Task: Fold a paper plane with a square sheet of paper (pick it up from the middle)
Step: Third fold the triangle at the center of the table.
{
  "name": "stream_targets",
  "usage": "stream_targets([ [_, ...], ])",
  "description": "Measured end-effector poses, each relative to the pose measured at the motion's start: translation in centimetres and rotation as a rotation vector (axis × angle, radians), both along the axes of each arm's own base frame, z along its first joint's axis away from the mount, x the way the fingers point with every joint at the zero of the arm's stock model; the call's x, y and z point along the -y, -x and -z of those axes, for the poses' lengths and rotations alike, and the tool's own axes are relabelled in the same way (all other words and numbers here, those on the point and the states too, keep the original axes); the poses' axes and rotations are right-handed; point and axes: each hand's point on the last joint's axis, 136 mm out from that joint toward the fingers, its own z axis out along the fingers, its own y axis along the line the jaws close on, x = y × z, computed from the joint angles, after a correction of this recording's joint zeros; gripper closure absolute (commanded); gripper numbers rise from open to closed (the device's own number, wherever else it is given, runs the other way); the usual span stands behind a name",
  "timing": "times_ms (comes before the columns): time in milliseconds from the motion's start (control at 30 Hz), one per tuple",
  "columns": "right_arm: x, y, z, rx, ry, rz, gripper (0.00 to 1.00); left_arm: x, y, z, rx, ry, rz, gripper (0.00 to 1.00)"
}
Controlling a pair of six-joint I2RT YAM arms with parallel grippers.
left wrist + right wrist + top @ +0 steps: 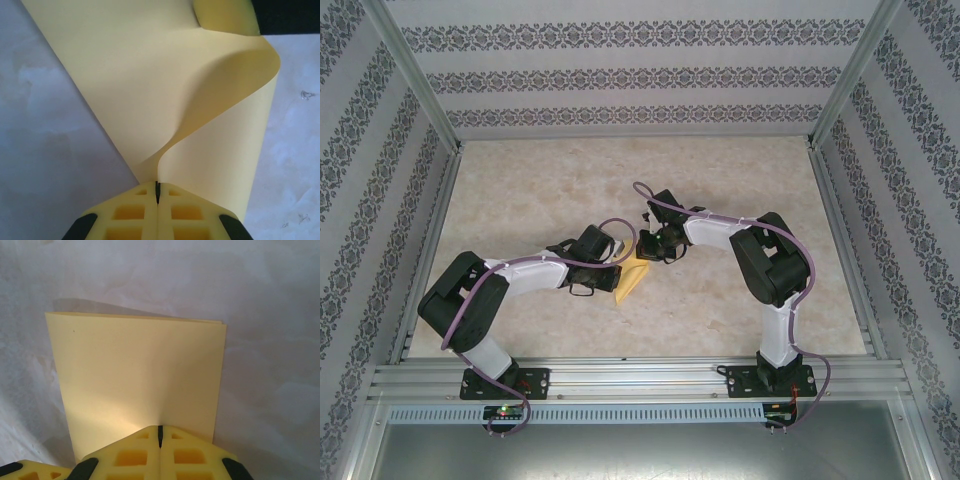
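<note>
Paper position: the square sheet of paper point(632, 279) sat near mid-table, in the gap where the two arms met, a little toward the near edge. The table point(540, 190) was pale, marbled beige.

Left gripper point(157, 189): jaws pressed together with no gap at the seam, clamped on the sheet. In the left wrist view the yellow paper ran straight into the slit between the fingertips. From there it spread away in two parts. One broad flat panel went up and left. The other flap bowed out to the right and curled back over at the top, so the sheet was bent, not flat. Pale table showed on both sides of it.

Right gripper point(160, 431): jaws also together, tips down on the face of the sheet, in from its edges. In the right wrist view the paper looked doubled, with two layers visible along its far edge and at the far right corner. Its outline was an upright rectangle, with a shadow on the table behind the far edge.

Overhead view: the left gripper point(618, 266) came in from the left and the right gripper point(649, 250) from the right. They were close together, the paper touching both.
</note>
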Motion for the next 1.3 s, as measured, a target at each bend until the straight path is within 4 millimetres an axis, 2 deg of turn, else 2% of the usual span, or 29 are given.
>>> stream_targets([
  [300,0.0,0.0,0.0,0.0,0.0,0.0,0.97,0.2,-0.2,-0.2,0.01,0.007,0.005,1.0],
  [700,0.0,0.0,0.0,0.0,0.0,0.0,0.97,0.2,-0.6,0.4,0.001,-0.014,-0.001,1.0],
  [1033,0.3,-0.1,-0.3,0.001,0.001,0.008,0.94,0.3,-0.6,0.4,0.0,-0.011,-0.001,1.0],
  [1133,0.7,-0.4,-1.4,0.016,-0.013,0.019,0.93,0.3,-0.6,0.4,-0.001,-0.01,0.0,1.0],
  [1300,1.1,-0.5,-5.9,0.113,-0.094,0.049,0.93,0.4,-0.6,0.4,-0.001,-0.005,0.001,1.0],
])
